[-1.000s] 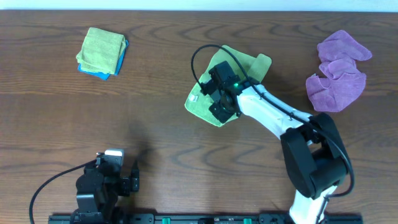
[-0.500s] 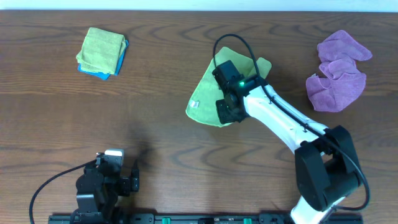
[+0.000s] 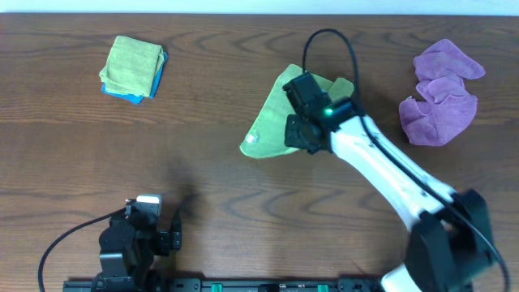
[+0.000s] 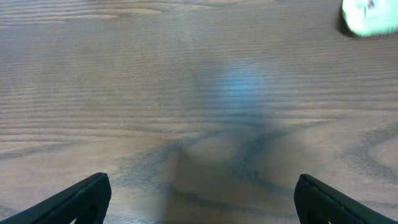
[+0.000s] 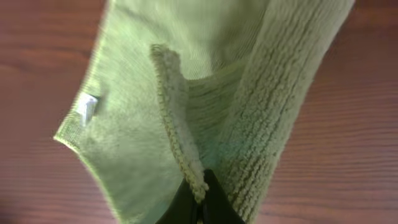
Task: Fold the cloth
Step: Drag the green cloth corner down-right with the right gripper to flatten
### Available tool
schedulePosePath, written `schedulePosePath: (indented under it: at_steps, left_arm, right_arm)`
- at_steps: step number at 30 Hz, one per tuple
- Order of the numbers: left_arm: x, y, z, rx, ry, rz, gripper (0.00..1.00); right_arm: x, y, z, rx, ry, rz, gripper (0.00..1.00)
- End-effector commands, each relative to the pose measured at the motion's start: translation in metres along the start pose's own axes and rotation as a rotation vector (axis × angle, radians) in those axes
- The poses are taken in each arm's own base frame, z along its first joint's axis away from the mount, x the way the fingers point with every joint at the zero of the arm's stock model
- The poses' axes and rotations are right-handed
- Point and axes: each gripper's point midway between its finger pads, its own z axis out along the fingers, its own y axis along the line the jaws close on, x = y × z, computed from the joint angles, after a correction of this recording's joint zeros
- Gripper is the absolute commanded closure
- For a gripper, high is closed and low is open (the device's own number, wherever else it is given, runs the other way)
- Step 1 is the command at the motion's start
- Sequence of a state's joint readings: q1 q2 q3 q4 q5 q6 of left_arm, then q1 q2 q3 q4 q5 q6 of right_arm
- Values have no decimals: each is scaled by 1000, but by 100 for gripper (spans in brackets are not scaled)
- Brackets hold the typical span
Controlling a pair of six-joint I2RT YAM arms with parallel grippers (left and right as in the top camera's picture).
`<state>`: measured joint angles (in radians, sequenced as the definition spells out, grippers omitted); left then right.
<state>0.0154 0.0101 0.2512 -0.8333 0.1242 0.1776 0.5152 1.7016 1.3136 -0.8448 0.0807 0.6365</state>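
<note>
Right wrist view shows the right pincer (image 5: 199, 200) at the bottom middle of the frame. It is clenched tight on the bumpy edge of the cloth (image 5: 155, 112). The lime-green cloth hangs and spreads away from the tips, with one side doubled over. A small white tag (image 5: 89, 107) sits near its left corner.

From above, the cloth lies in the upper middle of the table (image 3: 203, 162), shaped like a crooked triangle. I think the fold is only begun: one part is pulled over, but the edges do not line up and nothing is flat yet. The cloth needs laying down and smoothing.

The left pincer (image 4: 205, 202) waits at the lower left of the top view, spread wide and holding nothing.

Far off are a purple cloth (image 3: 442, 93) at the upper right and a green pile (image 3: 132, 66) on a blue cloth (image 3: 156, 81) at the upper left.

The arm (image 3: 381, 162) hides the right part of the cloth. The pincer tips show at the frame bottom. A blurry pale blob sits in the upper right of the left wrist view; I cannot tell what it is.
</note>
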Motion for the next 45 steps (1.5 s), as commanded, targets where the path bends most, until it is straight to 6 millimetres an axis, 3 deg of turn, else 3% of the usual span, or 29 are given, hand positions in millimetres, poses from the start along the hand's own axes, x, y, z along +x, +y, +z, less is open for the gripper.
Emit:
schedulePosePath:
  at_steps: [1, 4, 14, 25, 27, 31, 35, 40, 45]
  left_arm:
    - [16, -2, 1, 8, 58, 21, 5]
    - [16, -2, 1, 8, 58, 21, 5]
    - [16, -2, 1, 8, 58, 21, 5]
    - [16, -2, 1, 8, 58, 21, 5]
    - [16, -2, 1, 8, 58, 21, 5]
    - [16, -2, 1, 8, 58, 21, 5]
    - [16, -2, 1, 8, 58, 21, 5]
    - [16, -2, 1, 8, 58, 21, 5]
    - [16, -2, 1, 8, 58, 21, 5]
  right_arm:
    - [-3, -14, -12, -1, -30, 60, 98]
    - [12, -24, -8, -14, 3, 100, 99]
    - [90, -71, 30, 5, 68, 373, 98]
    - [145, -122, 41, 52, 62, 711, 98]
    - [145, -125, 41, 56, 54, 704, 92]
    - [133, -112, 37, -25, 25, 501, 63]
    - [125, -105, 29, -73, -8, 420, 45]
    - [117, -101, 18, -112, -59, 331, 34]
    - [118, -101, 19, -107, -56, 291, 34]
